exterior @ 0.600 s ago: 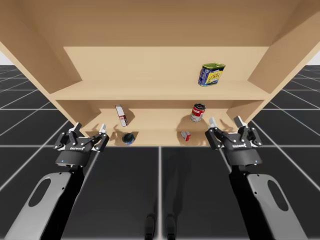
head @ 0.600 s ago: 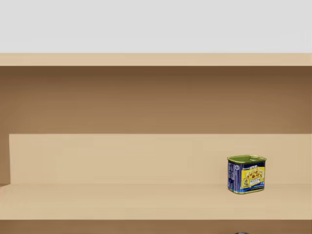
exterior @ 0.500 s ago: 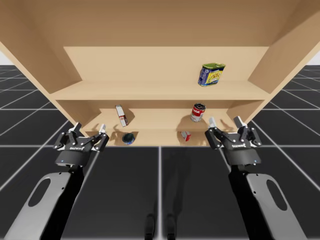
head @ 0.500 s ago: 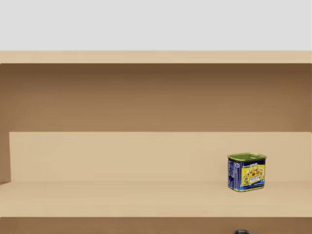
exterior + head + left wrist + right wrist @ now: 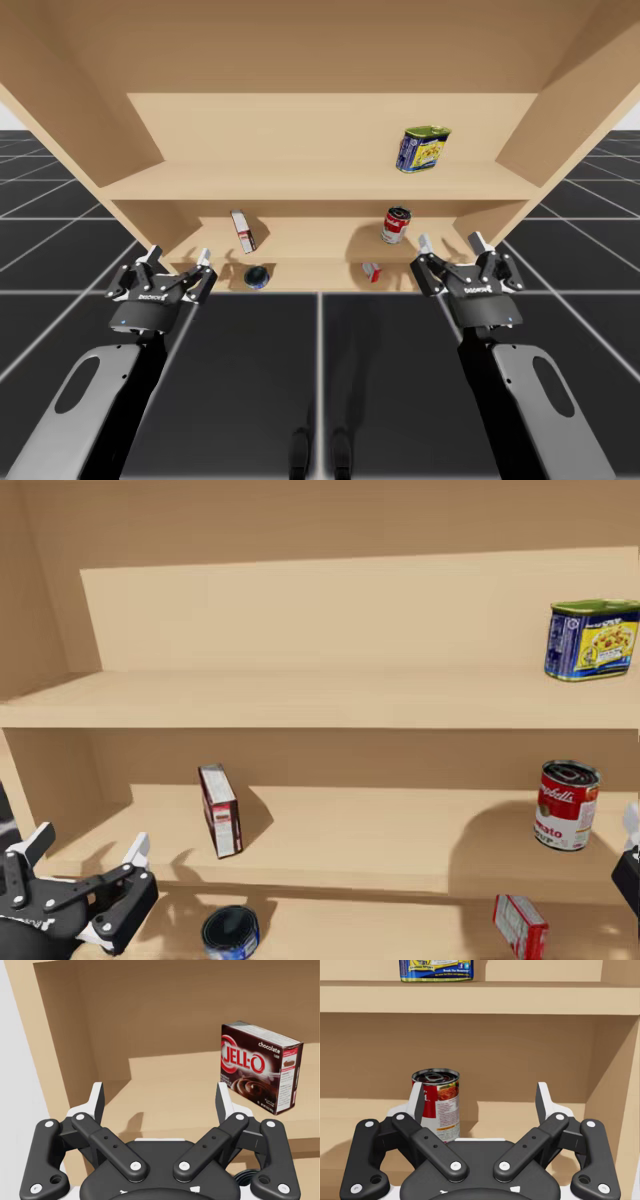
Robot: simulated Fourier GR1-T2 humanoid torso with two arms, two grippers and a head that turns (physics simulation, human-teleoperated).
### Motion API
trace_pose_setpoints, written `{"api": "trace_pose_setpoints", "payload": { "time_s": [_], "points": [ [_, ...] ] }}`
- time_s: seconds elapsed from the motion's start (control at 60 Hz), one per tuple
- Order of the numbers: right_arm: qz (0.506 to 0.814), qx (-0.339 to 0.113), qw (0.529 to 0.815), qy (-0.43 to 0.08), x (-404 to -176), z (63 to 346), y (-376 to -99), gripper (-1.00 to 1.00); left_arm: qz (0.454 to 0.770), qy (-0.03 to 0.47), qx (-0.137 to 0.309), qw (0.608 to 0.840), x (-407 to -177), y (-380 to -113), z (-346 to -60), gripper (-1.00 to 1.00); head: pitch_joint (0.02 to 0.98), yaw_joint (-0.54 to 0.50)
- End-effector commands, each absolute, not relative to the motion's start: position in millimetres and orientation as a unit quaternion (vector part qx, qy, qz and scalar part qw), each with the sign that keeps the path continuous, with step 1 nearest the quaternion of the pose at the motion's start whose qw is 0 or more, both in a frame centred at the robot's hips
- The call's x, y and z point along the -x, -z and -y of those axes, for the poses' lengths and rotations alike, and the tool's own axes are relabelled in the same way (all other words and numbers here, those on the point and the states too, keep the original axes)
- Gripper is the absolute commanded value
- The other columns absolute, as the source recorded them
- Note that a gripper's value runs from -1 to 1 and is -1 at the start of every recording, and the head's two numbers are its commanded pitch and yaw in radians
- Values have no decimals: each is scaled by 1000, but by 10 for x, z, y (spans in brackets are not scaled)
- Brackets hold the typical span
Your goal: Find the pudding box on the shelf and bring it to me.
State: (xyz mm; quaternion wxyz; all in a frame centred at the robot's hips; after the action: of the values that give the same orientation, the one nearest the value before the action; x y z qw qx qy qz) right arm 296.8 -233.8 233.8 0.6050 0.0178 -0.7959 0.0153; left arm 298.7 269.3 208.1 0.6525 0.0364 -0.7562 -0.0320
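The pudding box is a dark brown carton standing upright at the left of the middle shelf. The head view shows the box edge-on. My left gripper hovers open in front of the shelf, below and left of it. In the left wrist view the box stands ahead of the open left gripper, off to its right finger's side. My right gripper is open near the shelf's right end, nothing between its fingers.
A blue and yellow tin stands on the upper shelf at the right. A red and white can stands on the middle shelf ahead of the right gripper. On the bottom shelf lie a dark blue round can and a small red box.
My head has turned down and to the left, bringing the middle and bottom shelves and my left gripper into its view. Both arms stay about where they were.
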Motion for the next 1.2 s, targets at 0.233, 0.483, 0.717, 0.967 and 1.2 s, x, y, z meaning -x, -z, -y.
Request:
{"api": "trace_pose_setpoints", "payload": {
  "time_s": [0.233,0.483,0.717,0.967,1.2],
  "points": [
    [794,-15,608,-16,-2968,2335,-2344,-1000,758,29,-30,651,-2985,-2093,-2686,-1000,516,312],
    [797,-9,604,-2,-2978,2345,-2339,-1000,751,35,-14,659,-2767,-2361,-2487,-1000,518,302],
    [799,-15,601,-2,-2986,2357,-2340,-1000,715,59,31,696,-2468,-2588,-2041,-1000,520,311],
    [800,-19,600,3,-2985,2376,-2355,-1000,717,41,47,695,-2669,-2527,-1696,-1000,524,315],
    [800,-22,600,5,-2988,2380,-2357,-1000,715,-9,20,699,-3121,-2390,-1668,-1000,528,315]
  ]
}}
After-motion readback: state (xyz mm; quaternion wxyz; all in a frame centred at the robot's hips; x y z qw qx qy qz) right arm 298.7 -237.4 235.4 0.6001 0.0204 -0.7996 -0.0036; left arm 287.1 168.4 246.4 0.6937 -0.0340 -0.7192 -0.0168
